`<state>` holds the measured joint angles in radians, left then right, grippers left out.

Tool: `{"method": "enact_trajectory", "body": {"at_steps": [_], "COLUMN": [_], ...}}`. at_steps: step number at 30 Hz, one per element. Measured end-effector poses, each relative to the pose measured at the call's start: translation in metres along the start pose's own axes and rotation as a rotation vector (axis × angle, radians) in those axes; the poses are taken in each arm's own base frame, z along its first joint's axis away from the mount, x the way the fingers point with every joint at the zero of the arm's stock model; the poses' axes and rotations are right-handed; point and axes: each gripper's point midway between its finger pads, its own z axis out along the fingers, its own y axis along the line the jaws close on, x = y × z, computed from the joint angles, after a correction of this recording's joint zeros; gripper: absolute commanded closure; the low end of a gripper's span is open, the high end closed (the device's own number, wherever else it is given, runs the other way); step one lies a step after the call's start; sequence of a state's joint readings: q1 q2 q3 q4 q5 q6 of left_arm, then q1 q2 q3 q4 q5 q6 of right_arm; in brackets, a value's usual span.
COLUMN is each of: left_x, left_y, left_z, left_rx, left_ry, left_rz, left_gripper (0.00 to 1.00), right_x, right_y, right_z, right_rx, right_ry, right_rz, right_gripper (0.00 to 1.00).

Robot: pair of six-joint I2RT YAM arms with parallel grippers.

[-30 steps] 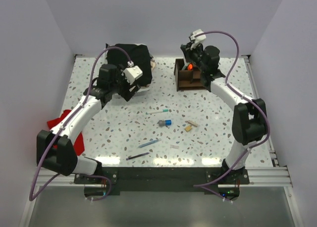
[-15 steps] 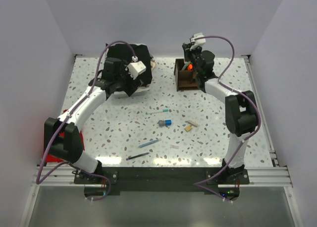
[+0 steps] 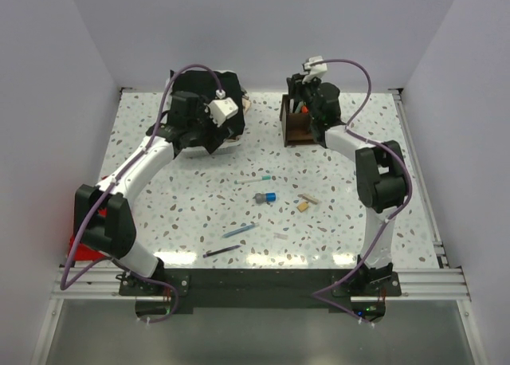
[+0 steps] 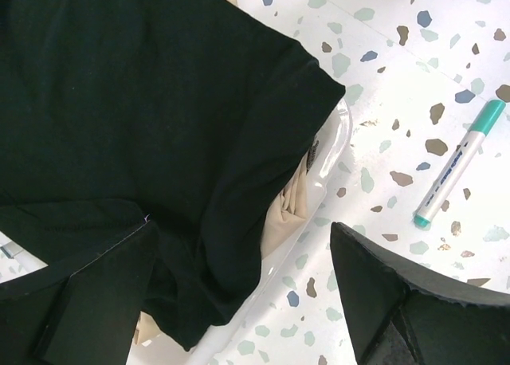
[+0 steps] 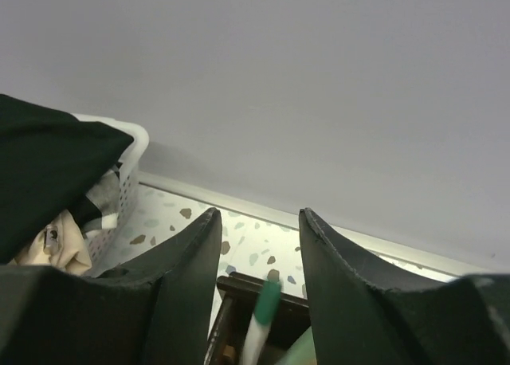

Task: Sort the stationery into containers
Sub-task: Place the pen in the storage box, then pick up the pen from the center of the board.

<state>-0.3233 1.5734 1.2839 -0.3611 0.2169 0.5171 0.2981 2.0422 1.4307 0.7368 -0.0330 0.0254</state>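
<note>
Step in hand, by my read: drop-off at the organiser (image 3: 296, 130), top centre-right of the overhead view. R gripper (image 5: 256, 229) hangs right above it, jaws part-open and nothing clamped. A green-capped pen (image 5: 265, 301) stands up in the gap between the fingers (image 5: 183, 277), touching neither as far as I can tell. An orange-capped marker (image 3: 304, 107) also sits in the box.

L gripper (image 4: 243, 253) is wide open and empty, over the black cloth (image 4: 119, 102) heaped in the white basket (image 4: 335, 142), upper left of the overhead view. That's not task stuff.

Loose on the table (image 3: 358, 221), mid-frame, well apart from the organiser:
- pale green pen (image 3: 256, 178), prob the teal-capped one at the right edge of the L wrist view
- sharpener (image 3: 265, 198)
- eraser (image 3: 303, 206)
- blue pen (image 3: 239, 230)
- black pen (image 3: 221, 252)

So approx 2 items in, most to go.

Next move needs R to lift clear w/o knocking the standing pen, then swing down-frame to the nearest piece, likely eraser or sharpener. L would do better off the cloth and onto the pale green pen, gripping across the barrel
</note>
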Motion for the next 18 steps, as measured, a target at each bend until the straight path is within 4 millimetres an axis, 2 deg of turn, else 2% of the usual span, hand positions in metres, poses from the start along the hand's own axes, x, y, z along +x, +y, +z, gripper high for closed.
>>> {"method": "enact_trajectory", "body": {"at_steps": [6, 10, 12, 13, 15, 18], "left_x": [-0.004, -0.015, -0.025, -0.032, -0.042, -0.047], "left_y": [-0.005, -0.02, -0.035, -0.048, -0.072, -0.109], "left_z": [0.0, -0.001, -0.003, -0.004, -0.005, -0.007], "left_rx": [0.031, 0.108, 0.151, 0.184, 0.242, 0.343], "left_ry": [-0.021, -0.072, -0.099, -0.117, -0.142, -0.156], "left_rz": [0.016, 0.094, 0.163, 0.214, 0.284, 0.35], "left_gripper": [0.07, 0.1, 0.12, 0.12, 0.14, 0.14], "right_x": [-0.011, -0.044, -0.069, -0.082, -0.107, -0.116], "right_y": [-0.003, -0.003, 0.001, 0.005, 0.015, 0.037], "right_z": [-0.003, -0.02, -0.036, -0.048, -0.071, -0.104], "right_rx": [0.017, 0.019, -0.006, -0.035, -0.093, -0.235], "right_ry": [0.009, 0.01, 0.013, 0.017, 0.024, 0.095], "right_rz": [-0.009, -0.042, -0.069, -0.085, -0.116, -0.178], "right_gripper": [0.45, 0.35, 0.28, 0.26, 0.26, 0.25]}}
